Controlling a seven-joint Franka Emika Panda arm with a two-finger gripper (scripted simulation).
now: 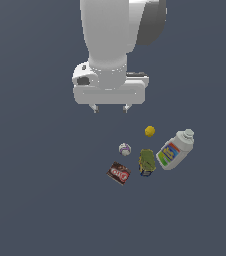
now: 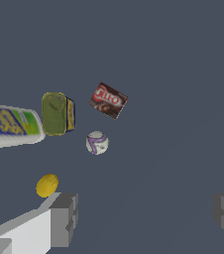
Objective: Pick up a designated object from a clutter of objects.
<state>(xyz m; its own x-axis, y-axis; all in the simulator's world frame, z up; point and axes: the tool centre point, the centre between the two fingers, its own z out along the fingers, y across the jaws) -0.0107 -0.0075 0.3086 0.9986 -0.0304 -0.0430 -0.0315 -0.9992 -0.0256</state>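
A small can (image 1: pixel 146 162) with an olive-green top and a dark blue, yellow-marked side is being shown on a dark grey desk (image 1: pixel 35 200), taken here as the landmark. A white bottle (image 1: pixel 175 149) with a colourful label is lying just beside the can, toward the exterior view's right. A brown-red box (image 1: pixel 118 173) is lying near the can on the opposite side. A white-purple ball (image 1: pixel 124 149) and a yellow ball (image 1: pixel 149 131) are sitting near the can, between it and the claw (image 1: pixel 110 108). The claw is being held above the desk, apart from the can, with its jaws spread wide and nothing between them.

In the wrist view, the can (image 2: pixel 57 113) is being seen between the bottle (image 2: pixel 12 126) and the box (image 2: pixel 108 100).
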